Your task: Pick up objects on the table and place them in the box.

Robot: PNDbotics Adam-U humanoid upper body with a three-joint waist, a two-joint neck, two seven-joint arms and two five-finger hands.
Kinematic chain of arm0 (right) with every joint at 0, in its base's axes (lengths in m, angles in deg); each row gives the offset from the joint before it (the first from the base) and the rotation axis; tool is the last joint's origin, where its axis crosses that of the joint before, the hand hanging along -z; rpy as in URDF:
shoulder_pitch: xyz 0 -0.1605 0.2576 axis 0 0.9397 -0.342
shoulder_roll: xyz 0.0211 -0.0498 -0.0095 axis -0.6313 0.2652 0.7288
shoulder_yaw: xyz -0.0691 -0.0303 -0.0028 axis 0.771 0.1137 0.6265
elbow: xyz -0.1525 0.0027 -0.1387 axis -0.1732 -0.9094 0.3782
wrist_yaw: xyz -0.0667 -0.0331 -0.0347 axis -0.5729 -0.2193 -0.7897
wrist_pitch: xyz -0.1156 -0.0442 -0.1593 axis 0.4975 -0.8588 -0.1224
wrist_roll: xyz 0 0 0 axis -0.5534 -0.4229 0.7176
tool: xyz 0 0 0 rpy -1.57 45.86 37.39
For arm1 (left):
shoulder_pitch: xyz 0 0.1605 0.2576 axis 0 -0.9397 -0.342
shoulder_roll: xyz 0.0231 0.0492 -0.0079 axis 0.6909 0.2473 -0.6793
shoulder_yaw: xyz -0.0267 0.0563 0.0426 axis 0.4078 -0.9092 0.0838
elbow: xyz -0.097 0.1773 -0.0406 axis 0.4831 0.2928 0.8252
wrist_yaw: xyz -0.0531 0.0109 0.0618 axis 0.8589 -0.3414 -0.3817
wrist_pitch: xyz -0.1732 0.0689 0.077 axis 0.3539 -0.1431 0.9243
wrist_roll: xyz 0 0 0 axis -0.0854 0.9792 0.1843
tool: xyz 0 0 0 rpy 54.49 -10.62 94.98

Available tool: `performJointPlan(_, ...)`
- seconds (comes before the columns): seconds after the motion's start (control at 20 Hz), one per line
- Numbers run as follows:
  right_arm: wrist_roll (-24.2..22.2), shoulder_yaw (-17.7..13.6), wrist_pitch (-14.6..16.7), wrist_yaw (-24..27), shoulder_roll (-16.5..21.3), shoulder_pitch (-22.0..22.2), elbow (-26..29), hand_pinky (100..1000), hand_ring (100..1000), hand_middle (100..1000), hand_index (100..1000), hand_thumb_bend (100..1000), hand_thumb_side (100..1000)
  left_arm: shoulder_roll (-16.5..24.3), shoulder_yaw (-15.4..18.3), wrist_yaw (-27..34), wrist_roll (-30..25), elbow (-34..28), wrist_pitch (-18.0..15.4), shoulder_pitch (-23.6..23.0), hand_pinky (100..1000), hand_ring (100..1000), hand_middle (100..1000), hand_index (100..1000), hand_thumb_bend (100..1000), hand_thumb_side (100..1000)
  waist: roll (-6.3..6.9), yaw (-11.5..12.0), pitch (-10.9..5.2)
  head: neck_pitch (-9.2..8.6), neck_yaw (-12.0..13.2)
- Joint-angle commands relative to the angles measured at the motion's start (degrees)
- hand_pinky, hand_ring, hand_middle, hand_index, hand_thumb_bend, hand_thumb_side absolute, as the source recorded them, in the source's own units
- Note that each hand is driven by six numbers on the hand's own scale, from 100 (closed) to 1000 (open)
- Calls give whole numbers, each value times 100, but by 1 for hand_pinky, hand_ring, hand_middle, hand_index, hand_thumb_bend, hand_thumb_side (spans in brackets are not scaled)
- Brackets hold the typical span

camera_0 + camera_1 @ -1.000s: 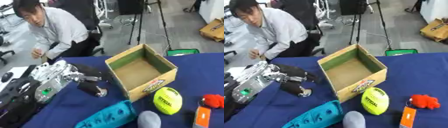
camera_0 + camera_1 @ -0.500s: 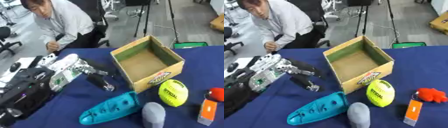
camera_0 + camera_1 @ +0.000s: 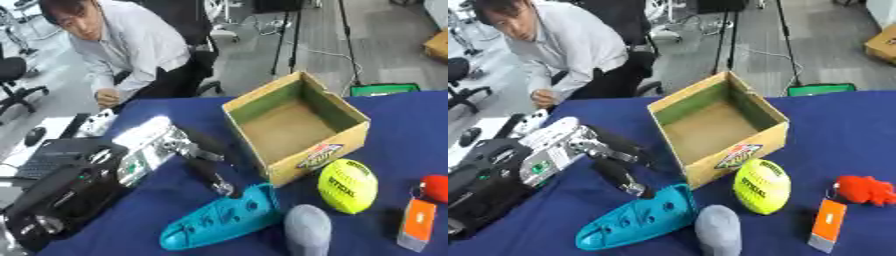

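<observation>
A dark blue cloth-covered table [image 3: 859, 120] fills the view, grey office floor behind it. Toward its far edge sits an open, square cardboard box [image 3: 717, 126] with a green-lined inner wall, nothing visible inside. The left hand [image 3: 610, 157], black and silver, reaches in from the table's left edge, fingers relaxed and slightly spread, tips just beside a smooth teal plastic elongated toy [image 3: 634, 217]. Along the near edge lie a yellow-green softball [image 3: 760, 186], a rounded grey object [image 3: 717, 230], an orange rectangular box [image 3: 828, 224] and a lumpy red toy [image 3: 866, 189].

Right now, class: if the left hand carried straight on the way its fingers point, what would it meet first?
Probably the teal toy. The left hand points down and to the right, fingertips at the toy's far long side; depth is unclear, so it might pass just above.
</observation>
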Motion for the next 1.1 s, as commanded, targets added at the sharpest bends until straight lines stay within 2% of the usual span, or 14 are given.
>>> performJointPlan(0.05, 9, -8, -35, -28, 91, -51, 68, 842, 827, 800, 791, 100, 868, 37, 177, -26, 3, -223, 55, 15, 1000, 1000, 1000, 1000, 436, 1000, -38, 25, -75, 44, -64)
performJointPlan(0.25, 9, 17, -60, -19, 71, -45, 68, 842, 827, 801, 792, 100, 858, -102, 360, -378, 4, -562, 41, -195, 1000, 1000, 1000, 1000, 479, 1000, -20, 75, -102, 121, -141)
performJointPlan(0.35, 9, 28, -69, -24, 66, -33, 68, 842, 828, 801, 792, 100, 856, -162, 573, -694, 28, -730, 23, -394, 1000, 1000, 1000, 1000, 480, 1000, -3, 86, -116, 145, -138)
performJointPlan(0.55, 9, 46, -87, -43, 72, -3, 68, 842, 828, 801, 792, 100, 853, -420, 1093, -1095, 146, -1047, 7, -975, 1000, 1000, 1000, 1000, 366, 993, 53, 87, -153, 199, -134)
performJointPlan(0.6, 9, 52, -92, -47, 77, 6, 68, 842, 828, 801, 793, 100, 851, -510, 1231, -1109, 175, -1104, 37, -1140, 1000, 1000, 1000, 1000, 320, 959, 72, 91, -166, 229, -134)
performJointPlan(0.65, 9, 59, -96, -50, 85, 14, 68, 842, 828, 801, 793, 100, 850, -577, 1338, -1134, 191, -1150, 66, -1271, 1000, 1000, 1000, 1000, 319, 950, 89, 93, -179, 255, -130)
performJointPlan(0.75, 9, 68, -102, -54, 98, 20, 68, 842, 829, 801, 793, 100, 847, -646, 1445, -1211, 199, -1209, 93, -1412, 1000, 1000, 1000, 1000, 342, 928, 114, 95, -195, 286, -124)
performJointPlan(0.85, 9, 84, -110, -59, 126, 32, 68, 842, 829, 801, 794, 100, 846, -789, 1563, -1507, 262, -1219, 96, -1648, 1000, 1000, 1000, 1000, 352, 922, 182, 100, -233, 345, -95)
performJointPlan(1.0, 9, 96, -122, -57, 134, 33, 68, 842, 829, 802, 794, 100, 845, -925, 1615, -1930, 385, -1212, 6, -1801, 1000, 1000, 1000, 1000, 368, 896, 212, 96, -245, 374, -81)
performJointPlan(1.05, 9, 98, -124, -57, 135, 32, 68, 842, 829, 801, 794, 100, 845, -953, 1627, -2020, 425, -1201, -16, -1824, 1000, 1000, 1000, 1000, 358, 861, 215, 97, -246, 377, -80)
performJointPlan(1.1, 9, 98, -125, -57, 137, 29, 68, 842, 829, 802, 794, 100, 843, -1032, 1697, -2124, 504, -1190, 9, -1890, 1000, 1000, 1000, 1000, 317, 886, 214, 96, -242, 373, -78)
